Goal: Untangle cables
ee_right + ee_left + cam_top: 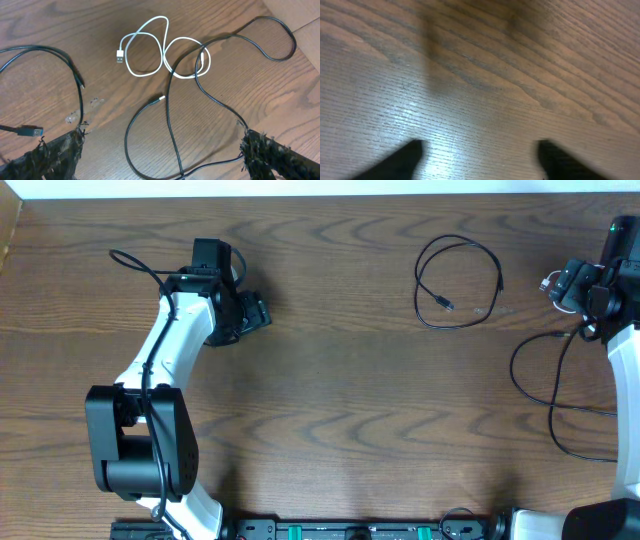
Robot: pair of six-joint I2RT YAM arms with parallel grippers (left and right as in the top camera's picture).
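In the right wrist view a white cable lies in two loops on the wooden table. A black cable threads across its right loop, its silver plug resting just below. A second black cable curves apart at the left. My right gripper hovers open above the tangled black cable, holding nothing. From overhead the separate black cable forms a loop at centre right, and the right gripper sits beside a bit of white cable. My left gripper is open over bare wood, far left of all cables.
The tangled black cable trails in wide curves beside the right arm's forearm at the table's right edge. The left arm's own thick cord arcs behind its wrist. The table's back edge runs along the top.
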